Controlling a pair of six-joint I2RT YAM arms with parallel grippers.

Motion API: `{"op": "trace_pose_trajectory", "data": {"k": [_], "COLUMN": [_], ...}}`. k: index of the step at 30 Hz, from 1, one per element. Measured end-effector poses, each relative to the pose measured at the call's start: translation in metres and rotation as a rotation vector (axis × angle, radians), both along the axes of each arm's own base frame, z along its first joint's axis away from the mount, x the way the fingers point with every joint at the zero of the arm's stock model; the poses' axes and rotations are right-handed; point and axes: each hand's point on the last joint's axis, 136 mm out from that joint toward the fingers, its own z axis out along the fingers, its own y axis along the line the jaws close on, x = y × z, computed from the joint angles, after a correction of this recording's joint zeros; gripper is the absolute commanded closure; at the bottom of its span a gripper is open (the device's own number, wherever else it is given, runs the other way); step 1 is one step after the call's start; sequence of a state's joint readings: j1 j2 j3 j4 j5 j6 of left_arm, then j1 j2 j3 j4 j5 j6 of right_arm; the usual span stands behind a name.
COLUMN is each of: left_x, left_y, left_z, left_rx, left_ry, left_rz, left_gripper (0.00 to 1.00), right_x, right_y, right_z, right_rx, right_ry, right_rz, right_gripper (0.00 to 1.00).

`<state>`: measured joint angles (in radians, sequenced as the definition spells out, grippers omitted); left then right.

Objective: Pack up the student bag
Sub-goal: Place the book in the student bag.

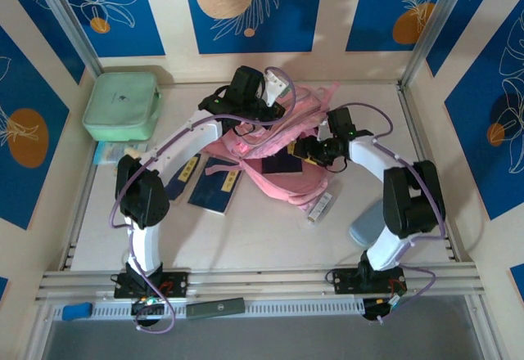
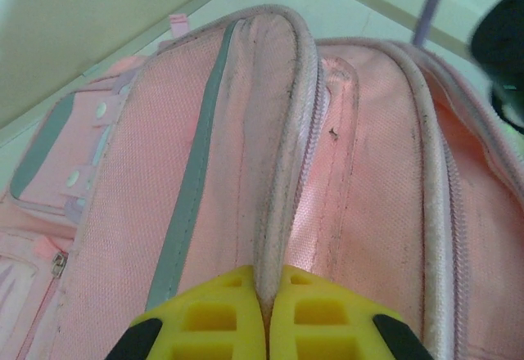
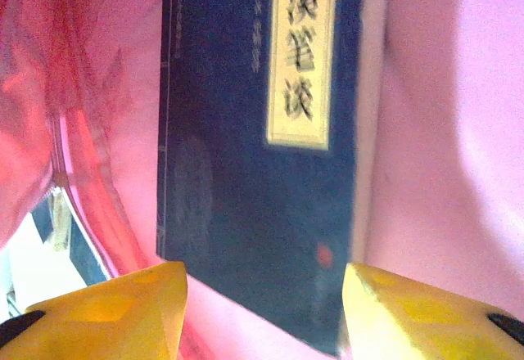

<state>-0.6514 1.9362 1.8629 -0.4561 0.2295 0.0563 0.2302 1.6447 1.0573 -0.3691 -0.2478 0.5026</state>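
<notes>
Mid-desk, far half: student bag, pink, gaping open btwn the two arms, upper part held up off desk by L hand; straps bunched at its far end, near back wall.
Bag surface (L wrist view): pink woven fabric w/ grey stripe running lengthwise; piped seams and zip lines either side; small zip pull at lower left.
L hand: closed tight on a raised piped edge of the bag; yellow fingers pressed together w/ the fabric rim pinched btwn them.
R hand: jaws apart, approx. mid-wide; its yellow fingers stand either side of a book's near corner w/o clamping it; holding nothing.
Inside bag: dark-blue book w/ cream title label, sitting in the open compartment, pink lining on both sides. From above it shows as a dark patch in the bag's mouth, just beside R hand.
Desk, left of bag: loose books, two, dark blue w/ cream labels, flat and side by side, partly under L arm.
Far-left corner: mint-green zipped case, flat, well apart from bag.
Right of bag: small stick-like item just beside bag's near edge; grey-blue rounded object near R arm, partly hidden, can't tell what it is.
Front rail: small blue block at left; dark flat strip further right.
</notes>
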Motion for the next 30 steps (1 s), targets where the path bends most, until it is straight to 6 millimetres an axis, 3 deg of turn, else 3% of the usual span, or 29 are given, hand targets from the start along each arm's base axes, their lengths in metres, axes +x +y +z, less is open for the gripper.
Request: {"op": "trace_pose_trajectory", "data": {"k": [5,8,12,17,26,30], "left_x": [0.000,-0.001,-0.002,-0.005,-0.010,-0.010], "left_y": [0.000,-0.001,-0.002,-0.003,-0.003,-0.003], "left_z": [0.000,0.000,0.001,0.001,-0.002,-0.001], "left_rx": [-0.007,-0.014,-0.021,-0.031,-0.027,-0.024], "left_ry": [0.007,0.016,0.023,0.033,0.048,0.041], "left_rz": [0.000,-0.001,-0.001,-0.022,-0.064,-0.069], "left_gripper": [1.00,1.00,1.00,1.00,1.00,1.00], "right_x": [-0.033,-0.051,-0.054,-0.041,0.028,0.044], "right_y": [0.003,0.014,0.026,0.026,0.004,0.006], "right_z": [0.003,-0.013,-0.035,-0.053,-0.037,-0.025], "right_rx": [-0.028,-0.042,-0.055,-0.072,-0.018,-0.011], "right_ry": [0.016,0.065,0.110,0.080,-0.086,-0.134], "right_rz": [-0.010,0.012,0.018,-0.023,-0.149,-0.142], "right_gripper": [0.62,0.78,0.85,0.93,0.95,0.94]}}
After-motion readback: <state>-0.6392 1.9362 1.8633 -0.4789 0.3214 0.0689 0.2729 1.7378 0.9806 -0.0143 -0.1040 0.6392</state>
